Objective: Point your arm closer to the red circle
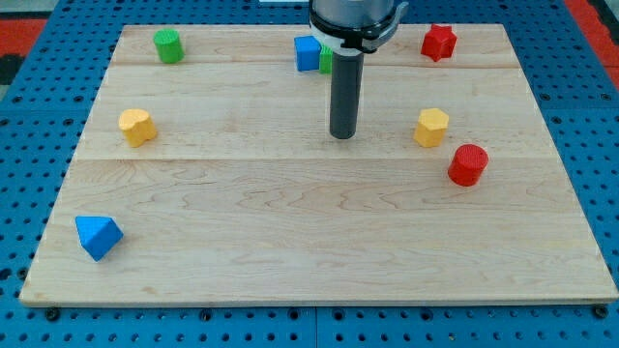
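Note:
The red circle (468,164) is a short red cylinder lying right of the board's middle. My tip (342,135) is the lower end of the dark rod, resting on the wood near the board's centre, a little toward the top. It stands well to the left of the red circle and slightly higher in the view. A yellow hexagon block (431,127) lies between them, just up and left of the red circle.
A red star block (438,42) lies at top right. A blue cube (308,53) and a green block (327,61), partly hidden by the rod, lie at top centre. A green cylinder (168,45) lies at top left, a yellow heart (136,127) at left, a blue triangle (98,236) at bottom left.

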Robot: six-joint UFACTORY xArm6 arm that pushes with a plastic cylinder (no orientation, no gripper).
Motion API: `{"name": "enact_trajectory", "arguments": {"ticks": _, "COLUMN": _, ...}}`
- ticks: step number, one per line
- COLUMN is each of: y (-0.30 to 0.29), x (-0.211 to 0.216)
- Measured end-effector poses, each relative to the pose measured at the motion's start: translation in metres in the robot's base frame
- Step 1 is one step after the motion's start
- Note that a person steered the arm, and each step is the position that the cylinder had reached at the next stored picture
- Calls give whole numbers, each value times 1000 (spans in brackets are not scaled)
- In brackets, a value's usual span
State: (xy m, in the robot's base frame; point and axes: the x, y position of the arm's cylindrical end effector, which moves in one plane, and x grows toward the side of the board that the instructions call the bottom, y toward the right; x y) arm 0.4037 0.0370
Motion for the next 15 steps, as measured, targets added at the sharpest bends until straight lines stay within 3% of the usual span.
{"name": "enact_trajectory", "arguments": {"ticks": 8, "y": -16, "x": 21}}
{"name": "enact_trajectory", "arguments": {"ticks": 11, "y": -118, "x": 59}}
{"name": "enact_trajectory", "arguments": {"ticks": 14, "y": -148, "x": 61}}
{"name": "enact_trajectory", "arguments": {"ticks": 15, "y": -118, "x": 65}}
